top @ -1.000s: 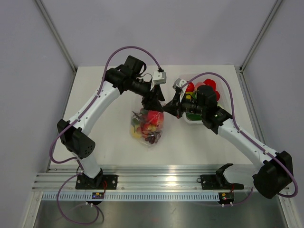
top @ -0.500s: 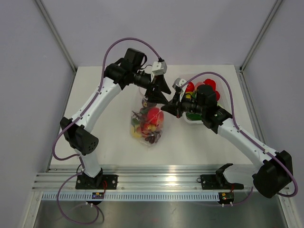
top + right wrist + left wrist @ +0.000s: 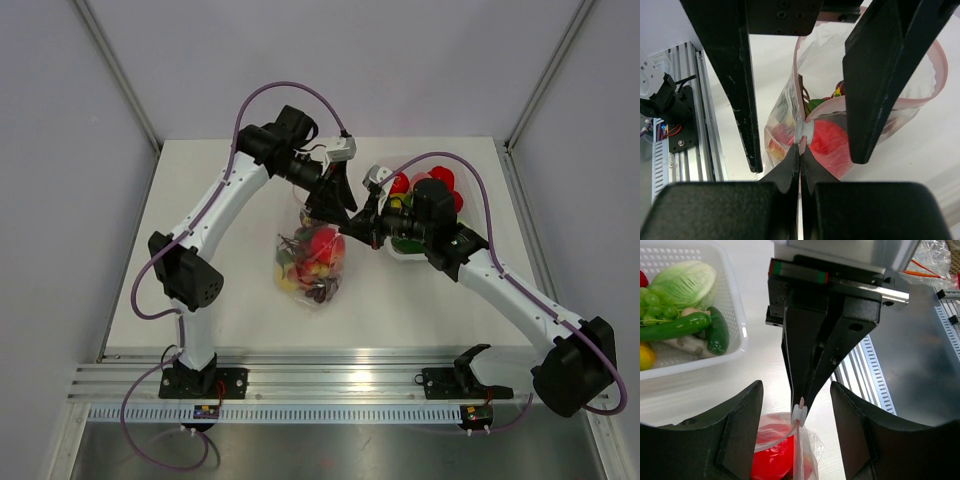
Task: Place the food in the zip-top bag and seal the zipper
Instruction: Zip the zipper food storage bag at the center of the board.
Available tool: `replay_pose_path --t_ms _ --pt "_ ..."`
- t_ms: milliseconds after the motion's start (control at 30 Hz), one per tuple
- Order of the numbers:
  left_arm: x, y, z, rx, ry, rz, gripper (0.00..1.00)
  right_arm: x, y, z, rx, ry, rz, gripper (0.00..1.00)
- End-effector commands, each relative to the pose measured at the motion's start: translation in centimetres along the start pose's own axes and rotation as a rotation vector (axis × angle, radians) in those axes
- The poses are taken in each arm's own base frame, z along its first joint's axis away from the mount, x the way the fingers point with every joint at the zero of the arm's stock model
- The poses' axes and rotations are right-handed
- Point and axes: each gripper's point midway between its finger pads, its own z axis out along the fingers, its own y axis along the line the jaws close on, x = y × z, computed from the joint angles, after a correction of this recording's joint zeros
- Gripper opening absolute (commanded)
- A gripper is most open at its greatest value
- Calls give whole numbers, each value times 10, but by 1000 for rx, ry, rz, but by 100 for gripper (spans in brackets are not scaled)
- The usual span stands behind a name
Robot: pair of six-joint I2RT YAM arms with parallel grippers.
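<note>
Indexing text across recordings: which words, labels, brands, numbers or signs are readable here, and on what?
None readable.
The zip-top bag, its zipper and the white mesh basket show no lettering.
Any markings on the small circuit board on the rail are too small to read.

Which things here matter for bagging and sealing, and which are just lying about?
In the job: zip-top bag, food inside it, zipper, white slider pinched by right gripper, open left gripper, unbagged food.
Lying about: white basket, purple cables, mounting rail.
</note>
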Motion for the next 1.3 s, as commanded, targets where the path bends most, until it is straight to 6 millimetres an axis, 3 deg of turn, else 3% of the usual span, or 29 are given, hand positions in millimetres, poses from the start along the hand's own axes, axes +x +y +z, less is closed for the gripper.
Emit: replay_pose_path --t_ms 0,333,800,1067,1267 --pt "-3 -19 -7 32 -20 35 58 -36 3 -1 -9 -85 -75 0" --pt "9 -30 -14 50 -16 -2 49 -35 3 -1 -8 -81 -72 0" --pt "2 -34 -22 26 -40 -8 31 -33 2 0 -5 -75 -68 0" --pt "7 -24 -16 24 -41 -72 43 -34 2 1 -7 -76 -68 0" --pt "6 -23 -13 32 -42 -80 34 -32 1 1 -5 -71 -64 0"
